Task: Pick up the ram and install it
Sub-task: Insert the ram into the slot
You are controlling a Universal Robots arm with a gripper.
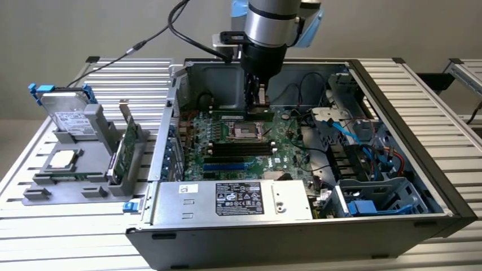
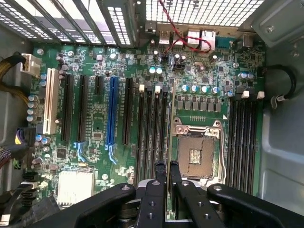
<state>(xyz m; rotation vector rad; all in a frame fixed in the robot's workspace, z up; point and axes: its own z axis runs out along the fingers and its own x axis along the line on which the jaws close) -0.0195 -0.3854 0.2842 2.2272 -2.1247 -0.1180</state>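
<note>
My gripper (image 1: 258, 104) reaches down into the open computer case (image 1: 421, 169), just above the motherboard (image 1: 226, 152). It is shut on the ram (image 1: 233, 114), a thin green stick held level just above the board beside the CPU socket (image 1: 245, 131). In the wrist view the ram (image 2: 168, 133) is seen edge-on as a thin line running out from between my black fingertips (image 2: 159, 171). It shows between the CPU socket (image 2: 197, 152) and the left bank of dark slots (image 2: 149, 133). It is in the air, in no slot.
A second bank of memory slots (image 2: 242, 137) lies on the socket's other side. The power supply (image 1: 233, 197) fills the case's near side, and a drive cage with blue cables (image 1: 362, 164) stands at the exterior view's right. Outside, a grey holder (image 1: 75, 169) carries a hard drive (image 1: 68, 116) and an expansion card (image 1: 128, 147).
</note>
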